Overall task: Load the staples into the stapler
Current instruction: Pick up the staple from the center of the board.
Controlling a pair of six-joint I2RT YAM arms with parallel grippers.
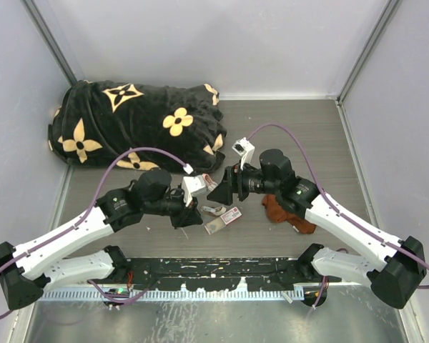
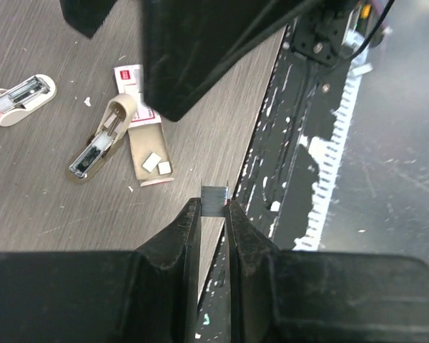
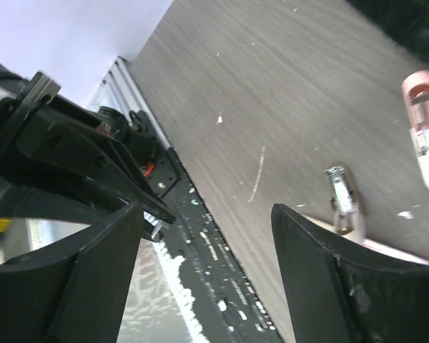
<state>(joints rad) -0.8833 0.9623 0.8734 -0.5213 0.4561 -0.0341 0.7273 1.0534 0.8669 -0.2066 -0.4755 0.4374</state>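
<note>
My left gripper (image 2: 214, 209) is shut on a short silvery strip of staples (image 2: 215, 199), held above the table's near edge. In the top view the left gripper (image 1: 184, 216) sits just left of the staple box (image 1: 225, 219). The white box with its red label (image 2: 132, 84) lies open, and a beige piece with a metal channel (image 2: 100, 139) rests beside it. The pink and white stapler (image 2: 18, 100) lies farther back, metal inner part showing (image 3: 425, 128). My right gripper (image 3: 206, 211) is open and empty, hovering over the box facing the left one (image 1: 222, 189).
A black blanket with gold flowers (image 1: 136, 118) fills the back left. A rust-brown cloth (image 1: 277, 209) lies under the right arm. The black mounting rail (image 1: 214, 270) runs along the near table edge. Grey walls close in three sides.
</note>
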